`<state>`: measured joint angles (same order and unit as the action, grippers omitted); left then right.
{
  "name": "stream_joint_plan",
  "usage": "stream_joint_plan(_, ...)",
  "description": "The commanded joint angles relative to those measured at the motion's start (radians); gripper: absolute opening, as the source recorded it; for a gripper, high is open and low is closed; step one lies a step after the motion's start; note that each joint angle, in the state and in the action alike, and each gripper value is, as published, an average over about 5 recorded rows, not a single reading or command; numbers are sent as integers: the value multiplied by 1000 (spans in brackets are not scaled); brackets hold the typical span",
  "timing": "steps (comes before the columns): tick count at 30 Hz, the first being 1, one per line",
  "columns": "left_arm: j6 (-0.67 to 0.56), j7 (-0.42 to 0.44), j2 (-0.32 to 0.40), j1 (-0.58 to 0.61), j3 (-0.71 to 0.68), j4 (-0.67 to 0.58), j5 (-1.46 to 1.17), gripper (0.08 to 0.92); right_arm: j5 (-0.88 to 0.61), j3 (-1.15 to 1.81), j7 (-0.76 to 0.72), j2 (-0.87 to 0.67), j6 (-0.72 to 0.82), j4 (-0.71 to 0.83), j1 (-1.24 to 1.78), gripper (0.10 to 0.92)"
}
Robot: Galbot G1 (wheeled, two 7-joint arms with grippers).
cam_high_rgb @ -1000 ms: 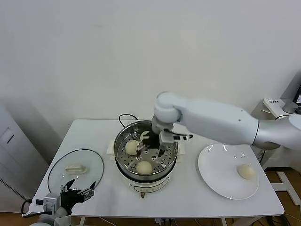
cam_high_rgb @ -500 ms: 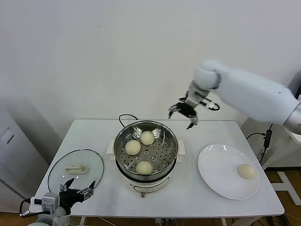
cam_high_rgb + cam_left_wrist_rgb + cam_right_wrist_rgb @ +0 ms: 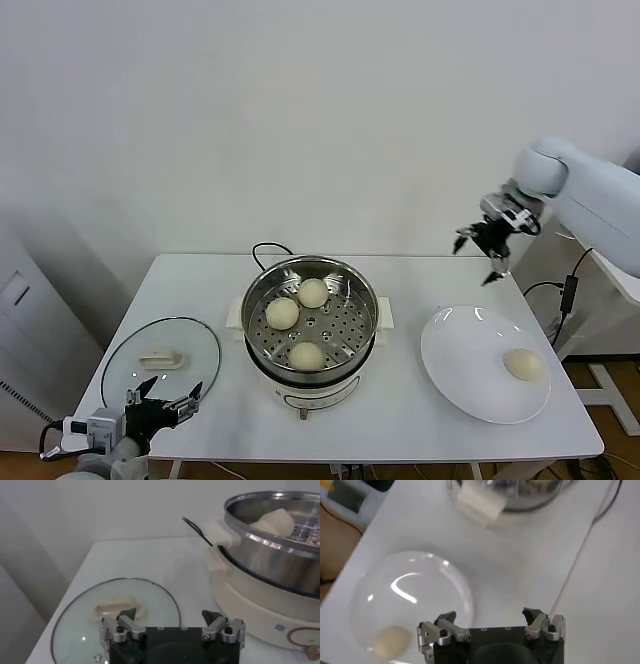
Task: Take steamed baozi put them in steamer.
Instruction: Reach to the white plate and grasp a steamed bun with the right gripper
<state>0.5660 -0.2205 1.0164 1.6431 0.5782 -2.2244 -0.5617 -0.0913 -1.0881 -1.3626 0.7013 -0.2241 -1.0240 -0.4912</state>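
While my right gripper [image 3: 483,250] hung in the air above the far right part of the white rectangular table [image 3: 190,285], its fingers stood wide apart with nothing between them. From that wrist I looked down on the flat white round plate [image 3: 375,580], where 1 pale cream-yellow round bun [image 3: 390,639] lay.

In the head view, 3 of the small smooth dough buns sat on the perforated tray inside the large shiny stainless-steel steamer [image 3: 262,290] at the middle of the table: 1 at the far side [image 3: 313,292], 1 just left of it [image 3: 282,312], and 1 at the near edge [image 3: 306,355]. All 3 looked apart from each other. The 4th bun [image 3: 523,364] rested on the right part of the plate [image 3: 455,350], well apart from the steamer.

I judged the job 3 parts done out of 4: only that last bun was left to lift and carry over, and the open space on the right of the tray looked a fair spot for it.

My left gripper [image 3: 163,398] waited low at the near left corner, fingers spread and empty, just beside the round glass lid with its cream handle [image 3: 160,357], which lay flat on the table to the left of the steamer.
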Motion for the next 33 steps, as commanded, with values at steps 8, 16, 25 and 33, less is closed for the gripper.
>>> stream_joint_plan(8,3,-1,-8,-1,0,-7,-5,823,190,320,27,-184,-12,-5,413,823)
stream_joint_plan(16,4,-1,-6,-2,-8,-9,-4,823,240,442,84,-176,-15,26,553,823)
stream_joint_plan(25,3,-1,2,2,-11,-12,-2,823,276,467,138,-152,-18,71,594,823)
stream_joint_plan(33,2,-1,7,2,-13,-8,-1,823,320,486,166,-106,-27,122,608,823)
